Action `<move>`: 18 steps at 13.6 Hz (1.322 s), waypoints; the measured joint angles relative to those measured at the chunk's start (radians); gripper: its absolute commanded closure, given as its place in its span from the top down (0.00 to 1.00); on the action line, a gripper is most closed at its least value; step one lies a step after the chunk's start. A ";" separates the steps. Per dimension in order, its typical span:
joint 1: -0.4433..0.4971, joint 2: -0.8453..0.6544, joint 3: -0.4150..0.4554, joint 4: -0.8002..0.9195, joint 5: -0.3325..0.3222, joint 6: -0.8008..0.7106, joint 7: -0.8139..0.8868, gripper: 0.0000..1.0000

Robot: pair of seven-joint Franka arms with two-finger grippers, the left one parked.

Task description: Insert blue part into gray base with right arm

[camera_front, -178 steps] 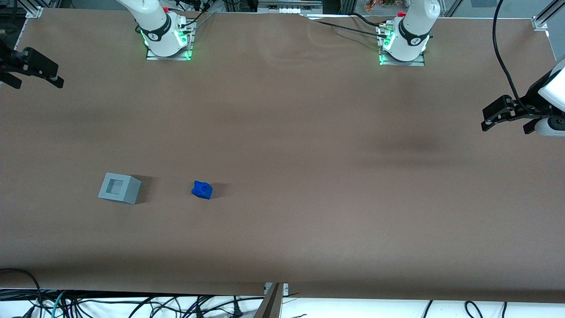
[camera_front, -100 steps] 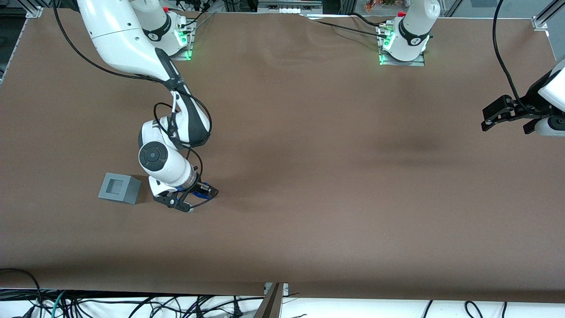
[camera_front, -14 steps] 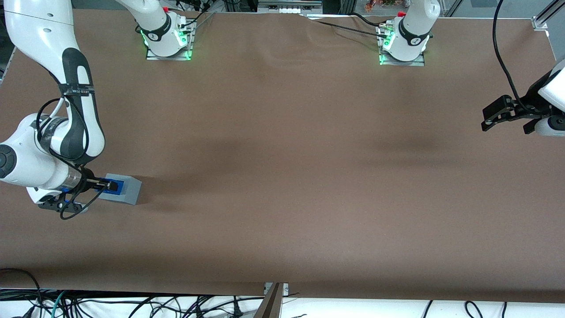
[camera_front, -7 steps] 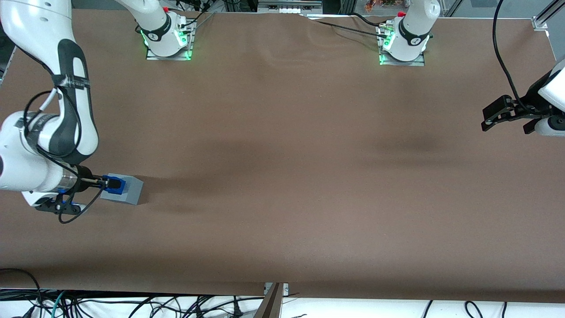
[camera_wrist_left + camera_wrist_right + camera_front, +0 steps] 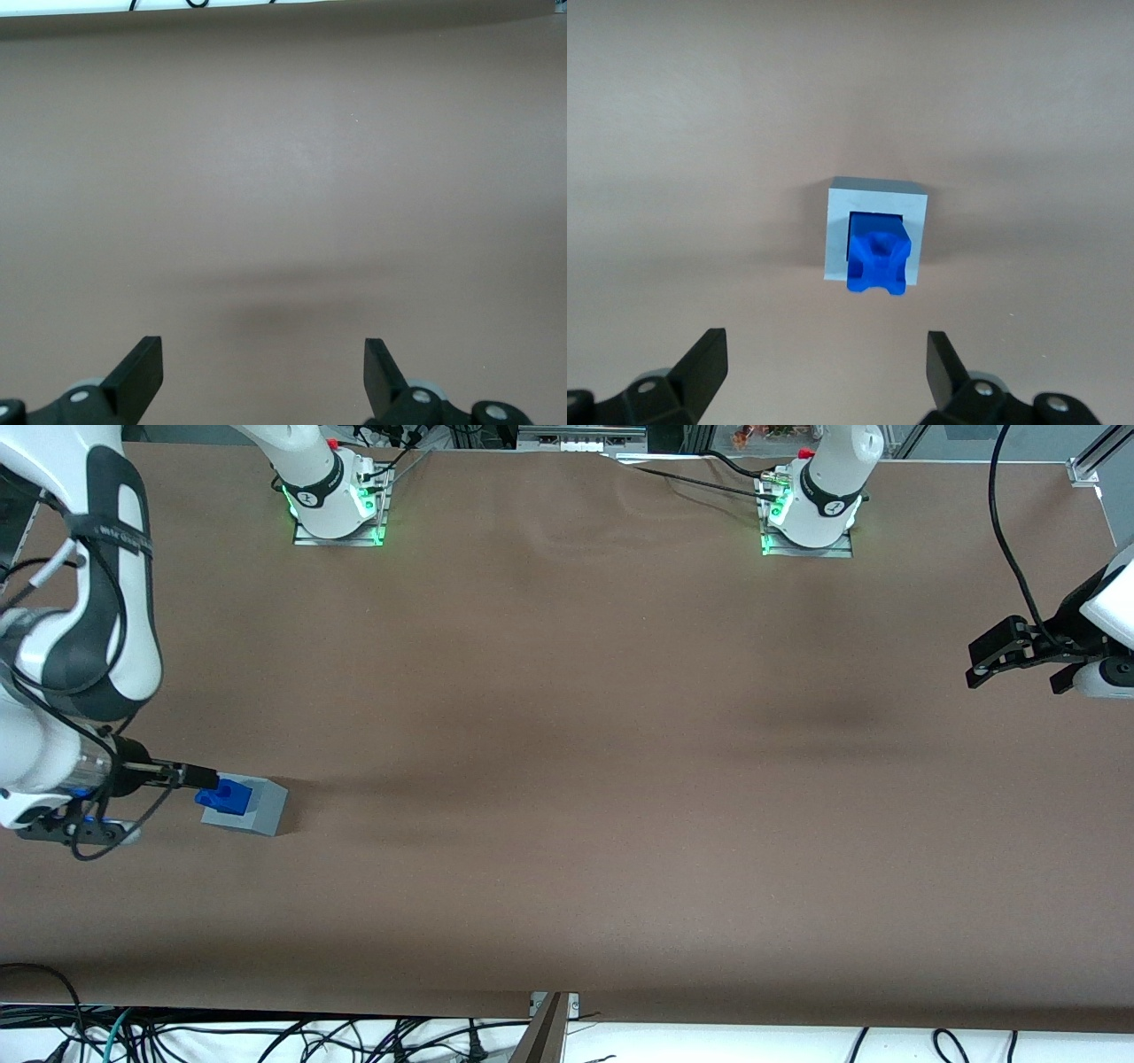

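The blue part (image 5: 876, 254) looks like smooth, slightly glossy plastic with rounded lumps, seated in the recess of the gray base (image 5: 833, 235), whose flat faces look like matt plastic. The table (image 5: 620, 779) is covered by a matt brown sheet, cloth- or paper-like, faintly rippled near the arm mounts. Above the base with its fingers spread apart, the gripper (image 5: 824, 376) has matt black fingers (image 5: 704, 359), while the right arm (image 5: 97, 558) shows glossy white shells with black bands.
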 measured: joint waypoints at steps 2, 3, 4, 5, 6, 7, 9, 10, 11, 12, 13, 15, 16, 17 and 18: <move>0.003 -0.067 0.001 0.035 -0.002 -0.081 0.000 0.99; 0.005 -0.097 0.003 0.051 -0.002 -0.126 0.000 0.99; 0.006 -0.121 0.007 0.065 -0.002 -0.171 0.000 0.99; 0.007 -0.137 0.010 0.077 0.003 -0.207 0.000 0.99; 0.008 -0.148 0.013 0.083 0.017 -0.229 0.000 0.99; 0.010 -0.156 0.014 0.088 0.031 -0.239 0.000 0.99; 0.013 -0.165 0.014 0.092 0.033 -0.244 0.000 0.99; 0.015 -0.169 0.014 0.093 0.031 -0.244 0.000 0.99; 0.017 -0.175 0.015 0.093 0.026 -0.244 0.000 0.99; 0.017 -0.181 0.014 0.093 0.018 -0.244 -0.001 0.99; 0.017 -0.188 0.015 0.093 0.010 -0.245 -0.001 0.99; 0.012 -0.222 0.037 0.072 -0.029 -0.247 -0.001 0.99; -0.009 -0.258 0.083 0.033 -0.066 -0.234 0.000 0.99; -0.045 -0.304 0.148 -0.019 -0.097 -0.219 0.007 0.99; -0.080 -0.347 0.203 -0.065 -0.112 -0.210 0.014 0.99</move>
